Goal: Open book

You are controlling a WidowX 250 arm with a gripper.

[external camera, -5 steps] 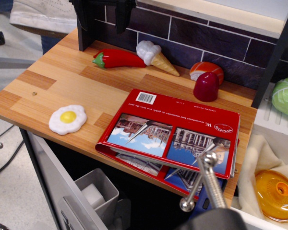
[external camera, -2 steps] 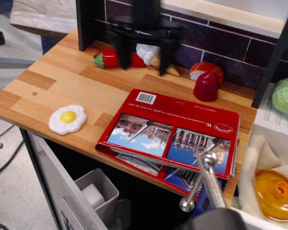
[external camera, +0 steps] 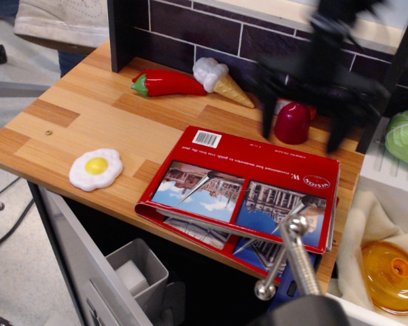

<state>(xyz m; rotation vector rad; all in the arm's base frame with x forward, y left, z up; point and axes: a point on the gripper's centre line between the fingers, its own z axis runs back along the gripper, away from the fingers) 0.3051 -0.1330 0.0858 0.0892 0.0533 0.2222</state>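
The red book [external camera: 251, 187] lies closed on the wooden counter [external camera: 88, 115], its cover showing two building photos, a white barcode and a white oval logo. Its near edge hangs over the counter's front. My gripper [external camera: 302, 139] is a blurred black shape above the book's far right edge, in front of the brick wall. Its two fingers [external camera: 266, 119] point down and stand wide apart, open and empty. It does not touch the book.
A toy fried egg [external camera: 95, 168] lies left of the book. A red chili [external camera: 166, 83], an ice cream cone [external camera: 221, 80] and a dark red dome [external camera: 292, 123] sit along the back wall. A green cabbage [external camera: 404, 136] and an orange lid [external camera: 393, 275] are at the right. A metal rod [external camera: 289, 258] stands in front.
The gripper has swept from the back left, above the chili, across to the right, and now hovers over the book's far right edge. The book has not moved.
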